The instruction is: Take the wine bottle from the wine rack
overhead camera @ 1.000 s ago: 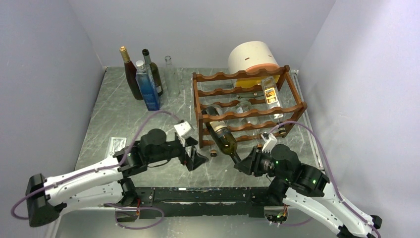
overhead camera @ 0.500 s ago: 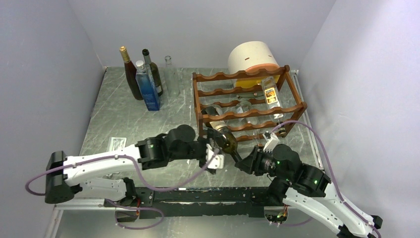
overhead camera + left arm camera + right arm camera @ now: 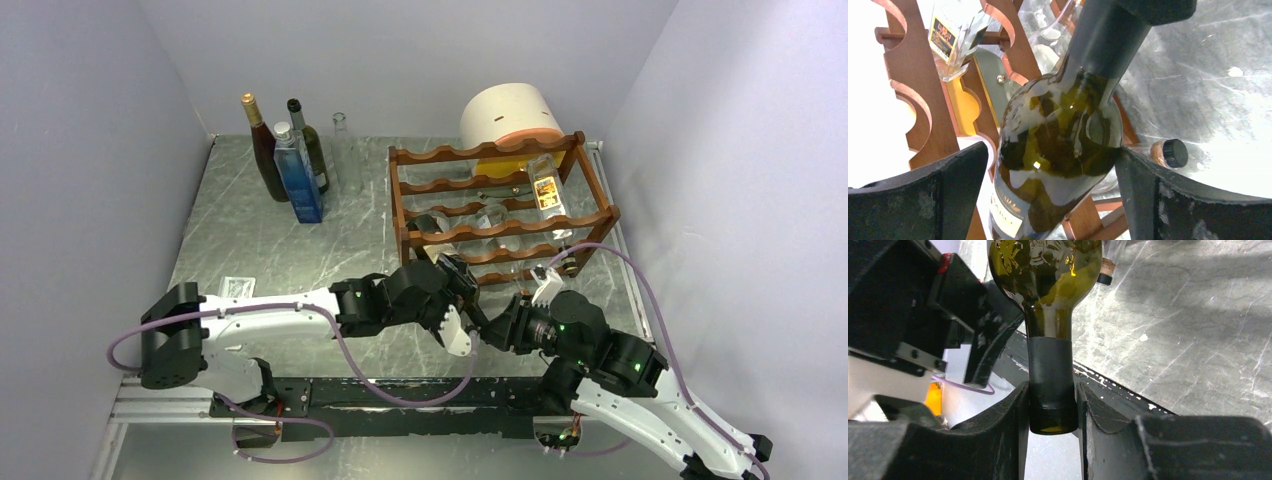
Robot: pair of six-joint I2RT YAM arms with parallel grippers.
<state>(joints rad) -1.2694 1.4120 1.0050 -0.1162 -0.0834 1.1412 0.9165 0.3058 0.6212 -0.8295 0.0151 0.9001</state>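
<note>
The dark green wine bottle lies tilted in the front lower tier of the reddish-brown wine rack, neck pointing toward the near edge. My right gripper is shut on the bottle's neck, one finger on each side. My left gripper reaches across from the left. It is open and straddles the bottle's shoulder. Its right finger touches the glass, and its left finger stands a little apart. The rack's wavy rails fill the left of the left wrist view.
Clear bottles lie in the rack's upper tiers. A white-and-orange cylinder stands behind the rack. Several upright bottles stand at the back left. A small black-capped bottle lies by the rack's foot. A white packet lies near left.
My left arm has moved a little right and turned its wrist beside the wine bottle, and its open jaws now straddle it. My right gripper has held still on the neck.
</note>
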